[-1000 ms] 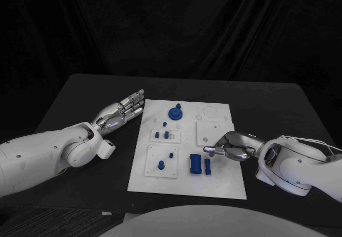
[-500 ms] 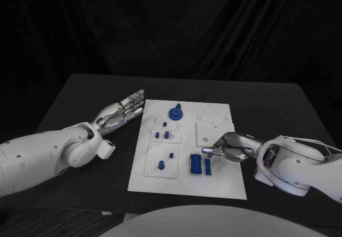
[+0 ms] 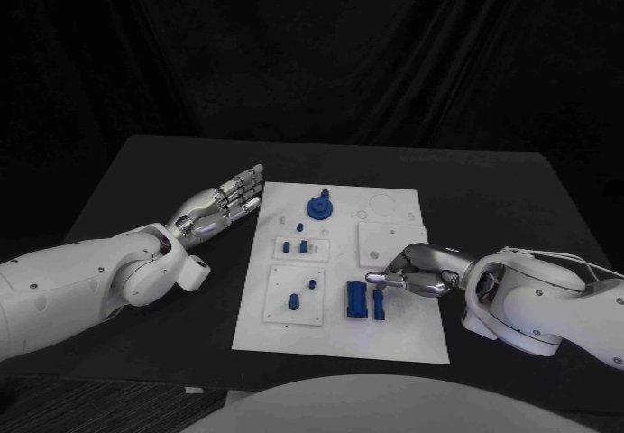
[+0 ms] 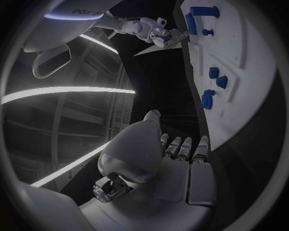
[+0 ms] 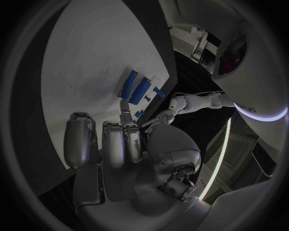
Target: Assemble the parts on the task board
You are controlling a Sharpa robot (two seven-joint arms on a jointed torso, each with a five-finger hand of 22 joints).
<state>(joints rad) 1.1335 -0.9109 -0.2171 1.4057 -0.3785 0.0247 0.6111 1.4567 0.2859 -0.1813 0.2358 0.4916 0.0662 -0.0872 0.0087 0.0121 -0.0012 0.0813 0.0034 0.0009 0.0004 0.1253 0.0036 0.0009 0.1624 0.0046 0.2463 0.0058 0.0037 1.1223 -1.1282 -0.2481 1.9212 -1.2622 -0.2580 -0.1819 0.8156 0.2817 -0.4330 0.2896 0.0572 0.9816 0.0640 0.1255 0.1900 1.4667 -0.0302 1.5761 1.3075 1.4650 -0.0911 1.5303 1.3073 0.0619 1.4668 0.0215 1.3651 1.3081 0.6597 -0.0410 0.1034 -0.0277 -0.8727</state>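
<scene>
The white task board (image 3: pixel 397 334) lies in the middle of the black table. On it are a round blue part (image 3: pixel 318 208), two small pegs (image 3: pixel 295 244), two small pieces (image 3: pixel 302 293) on a raised plate, and two long blue blocks (image 3: pixel 355 299) side by side. My right hand (image 3: pixel 417 271) hovers at the board's right side, holding nothing, fingertips (image 3: pixel 379 278) right at the far end of the narrower block (image 3: pixel 379 305); contact is unclear. The right wrist view shows its fingers (image 5: pixel 114 142) pointing at the blocks (image 5: pixel 135 86). My left hand (image 3: pixel 221 203) hovers open beside the board's left edge.
The left wrist view shows my left hand (image 4: pixel 180 159) alongside the board (image 4: pixel 247 101), with my right hand (image 4: pixel 159 36) far off by the blocks (image 4: pixel 202 12). Bare black table (image 3: pixel 520 207) surrounds the board. Circular recesses (image 3: pixel 384 206) mark its far right corner.
My right hand has crept slightly left and down, bringing its fingertips closer to the narrower blue block. The left hand and the parts have not moved.
</scene>
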